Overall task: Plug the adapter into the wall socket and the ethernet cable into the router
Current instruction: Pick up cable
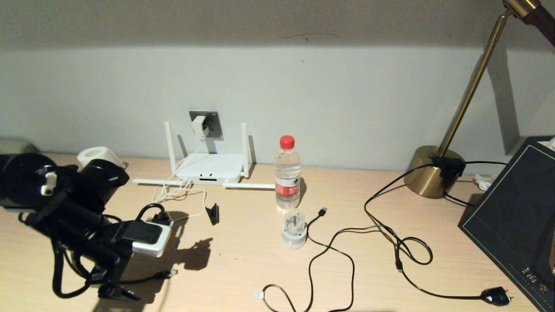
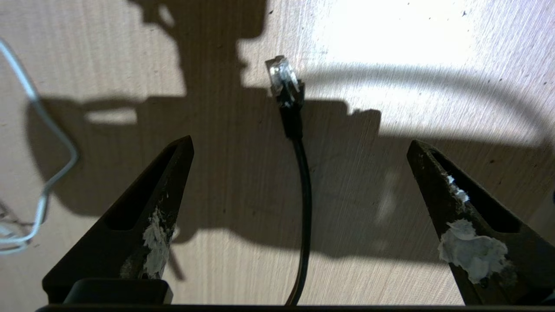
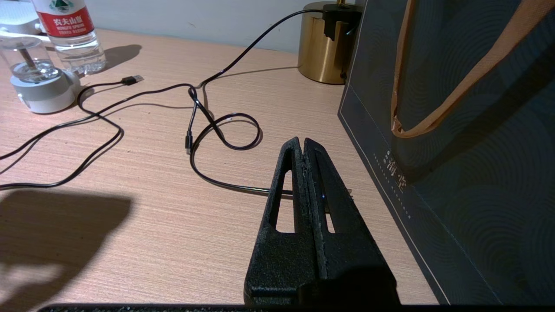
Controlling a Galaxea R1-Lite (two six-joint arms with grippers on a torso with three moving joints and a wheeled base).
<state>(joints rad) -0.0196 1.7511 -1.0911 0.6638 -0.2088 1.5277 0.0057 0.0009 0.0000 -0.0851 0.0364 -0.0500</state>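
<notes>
A water bottle [image 1: 287, 173] with a red cap stands upright in the middle of the frame, and just below it sits a round white-and-clear gadget [image 1: 294, 229] beside which a thin black USB-tipped cable [image 1: 323, 211] curls toward the bottom edge. At the right stand a brass lamp [image 1: 429, 175] and a dark paper bag [image 1: 516, 216]; a black cord with a round mains plug [image 1: 496, 296] loops across the wooden table [image 1: 243, 260] to the lower right. A small black clip [image 1: 213, 214] lies left of centre, and a white roll [image 1: 99, 154] is at the upper left.

Head view overlooks desk [image 1: 243, 260], left wrist view close, downward, right one across desk
</notes>
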